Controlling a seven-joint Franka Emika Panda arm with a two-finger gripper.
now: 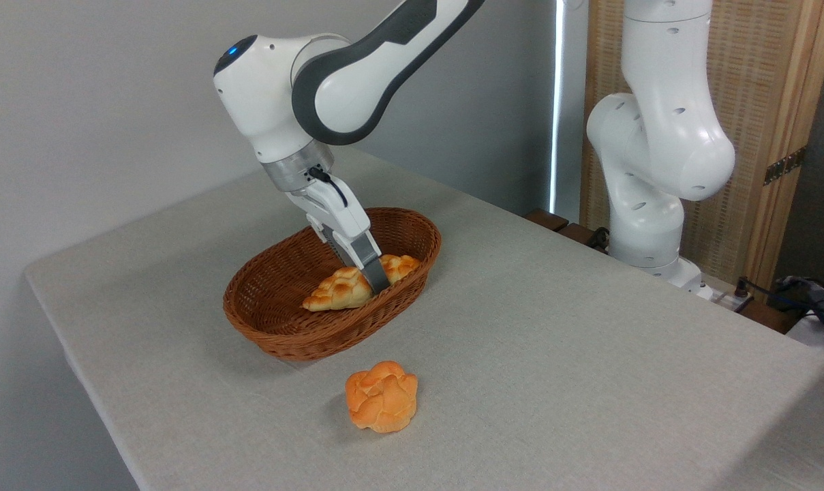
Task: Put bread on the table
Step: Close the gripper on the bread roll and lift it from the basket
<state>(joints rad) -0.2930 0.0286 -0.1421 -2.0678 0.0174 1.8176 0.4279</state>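
Golden bread lies lengthwise in wicker basket, pointing lower-left, gripper grasping it.

Plain room with grey wall and wooden screen

A grey wall fills the upper left of the frame. A bright vertical strip of light is seen right of centre, and a woven wooden-framed screen with a metal hinge is set upper right.

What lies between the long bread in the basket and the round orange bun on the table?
In the camera view, the basket's near wall stands between the bread and the bun; past it is a bare strip of table cloth.
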